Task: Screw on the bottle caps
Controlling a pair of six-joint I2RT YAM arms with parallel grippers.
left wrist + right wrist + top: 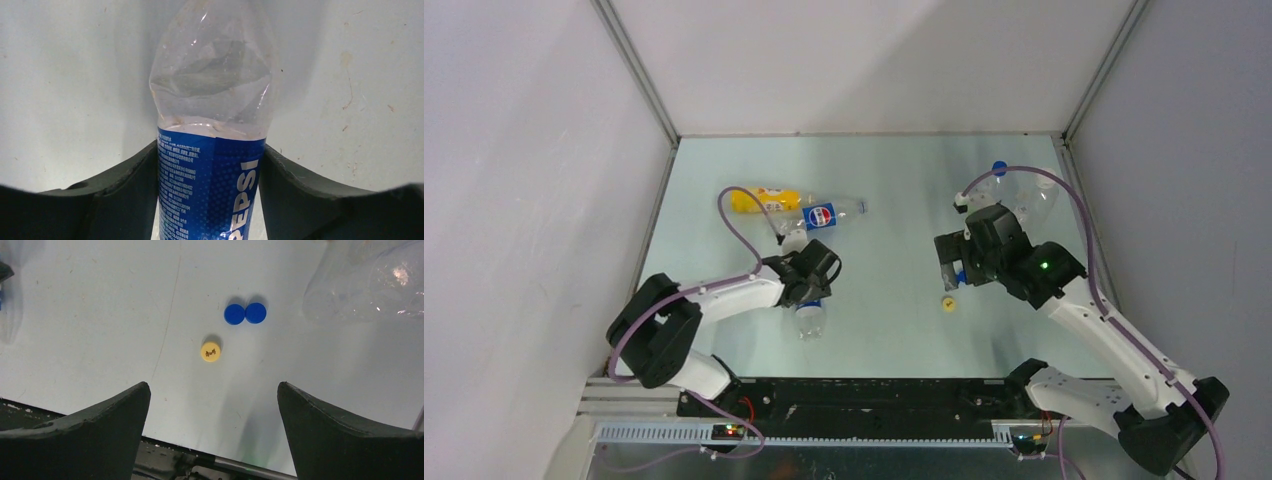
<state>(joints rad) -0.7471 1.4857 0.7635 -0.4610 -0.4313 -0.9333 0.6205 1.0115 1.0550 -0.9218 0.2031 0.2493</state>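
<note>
**Top view.** Left gripper sits over a Pepsi bottle lying on the desk, left of centre. The bottle's long axis runs nearly up-down the frame. One clear end sticks out below the gripper, the other is hidden under it. Which end carries the mouth: cannot tell from here.

Higher in the frame, a second Pepsi bottle lies left-right, its narrow neck end pointing right. A yellow-orange bottle lies in line with it on its left, ends meeting or nearly so.

Right gripper hangs right of centre. Yellow cap is on the desk just below it in the frame, well apart from all three bottles. Clear bottle at upper right, beyond the right gripper.

**Left wrist view.** The Pepsi bottle fills the centre, long axis up-down the frame. Blue label is low, crumpled clear part runs to the top edge. Both fingers flank the label on either side: closing on the bottle.

**Right wrist view.** Fingers stand wide apart at the lower corners, holding nothing: released. The yellow cap lies flat near centre, ahead of the gap. Two blue caps lie side by side, touching, just up and right of it. The clear bottle's body shows in the upper right corner.
</note>
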